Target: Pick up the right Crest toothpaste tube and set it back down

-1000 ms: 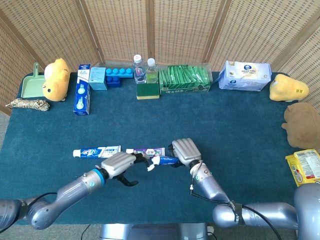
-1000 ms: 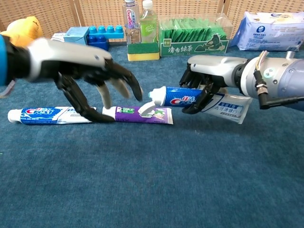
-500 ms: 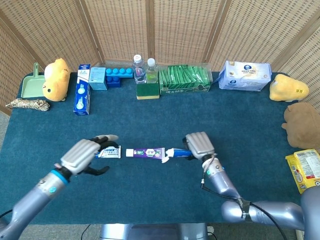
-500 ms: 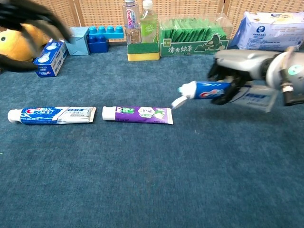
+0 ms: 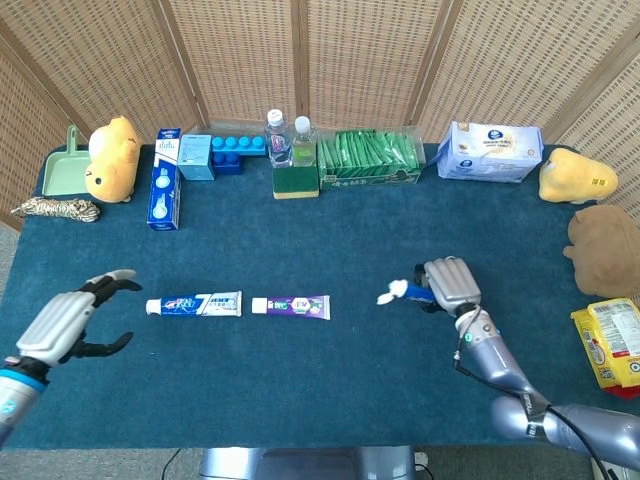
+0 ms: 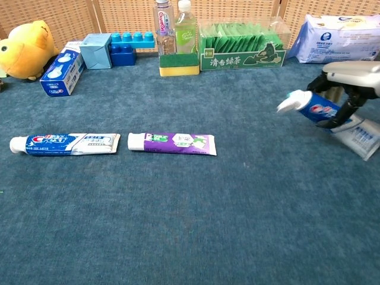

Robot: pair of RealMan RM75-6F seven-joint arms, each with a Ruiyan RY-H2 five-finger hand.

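Left hand [image 5: 62, 325] spread, holding nothing. Further right, right hand [image 6: 350, 83] curled around right Crest toothpaste tube [image 6: 314, 110], lifted off surface [image 6: 178, 214], cap poking left past fingers. Probably light, soft, slippery; best gripped mid-body.

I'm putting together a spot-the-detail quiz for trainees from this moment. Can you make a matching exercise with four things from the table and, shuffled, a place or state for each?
Things:
1. right Crest toothpaste tube
2. purple toothpaste tube
3. left hand
4. yellow-green sponge

Places or states:
A. lies flat on the blue cloth, to the right of the other Crest tube
B. stands at the back, in front of the two bottles
C. held off the cloth by the right hand, white cap pointing left
D. holds nothing, fingers apart, near the table's left edge

Pairs: 1-C, 2-A, 3-D, 4-B
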